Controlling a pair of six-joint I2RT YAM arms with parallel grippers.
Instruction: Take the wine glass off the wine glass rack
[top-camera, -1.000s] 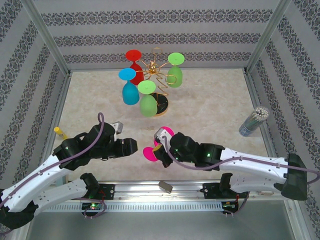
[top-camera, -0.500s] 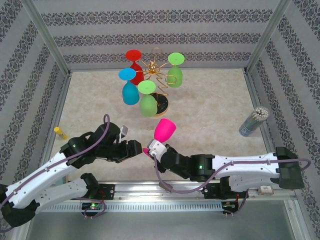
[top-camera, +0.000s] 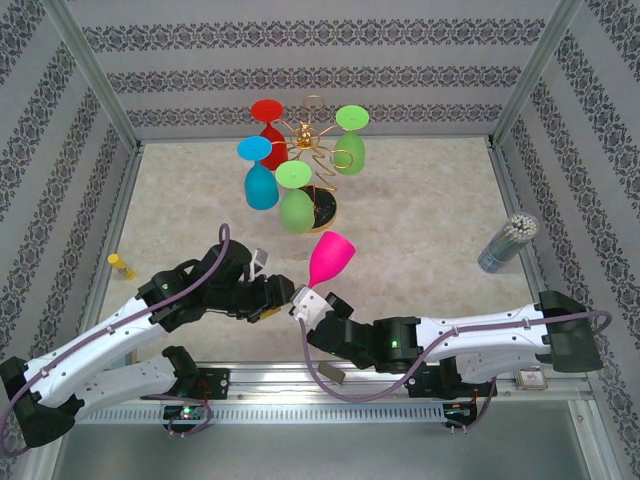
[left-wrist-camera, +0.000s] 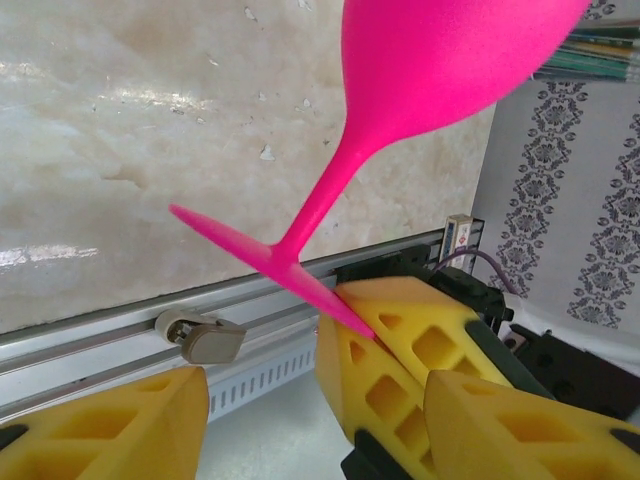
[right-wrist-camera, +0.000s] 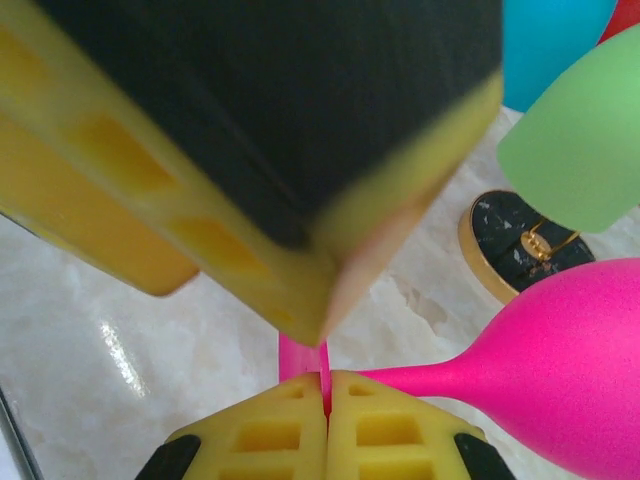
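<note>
Pink wine glass at 6 o'clock, clear of the rack.
Wine glass rack at 12 o'clock carries four glasses; tube at 3 o'clock holds sticks; right gripper pinches the pink foot, left gripper gapes beside it.

Quantity: one red glass, one blue glass, two green glasses, one pink glass; five in total. One wine glass rack. One cup of sticks.

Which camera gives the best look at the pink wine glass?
Left wrist: the pink wine glass shows large, with bowl, stem and foot, the foot pinched in the right claw. Top external shows it small, from above. Right wrist shows part of bowl and stem.
</note>
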